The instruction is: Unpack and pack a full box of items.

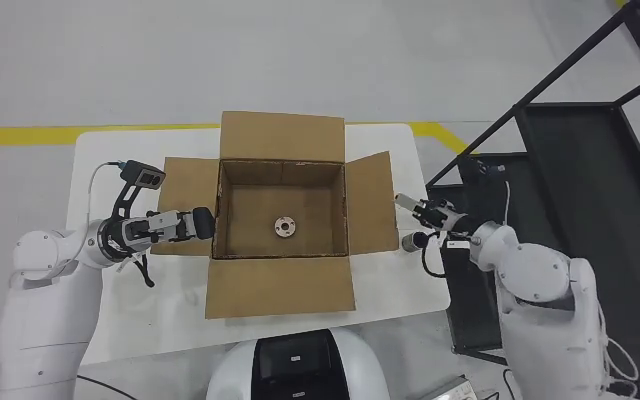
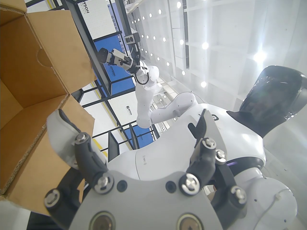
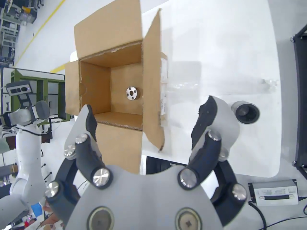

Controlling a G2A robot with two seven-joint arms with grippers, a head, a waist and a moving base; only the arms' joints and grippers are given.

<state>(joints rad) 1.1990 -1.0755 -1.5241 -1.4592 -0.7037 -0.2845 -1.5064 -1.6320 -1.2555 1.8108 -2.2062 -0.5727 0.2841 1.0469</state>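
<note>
Reaching for the grey cylinder on the table, right of the box (image 1: 283, 172). The left claw (image 2: 130, 120) and right claw (image 3: 148, 108) are wide, empty.

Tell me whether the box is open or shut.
Open. The box has all four flaps spread outward, and the top view looks down to its floor, where one metal disc lies.

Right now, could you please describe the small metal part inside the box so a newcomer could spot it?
An open cardboard box sits on the white table. On its floor lies a silver disc with a centre hole, the only thing inside; the grey cylinder sits outside it.
</note>
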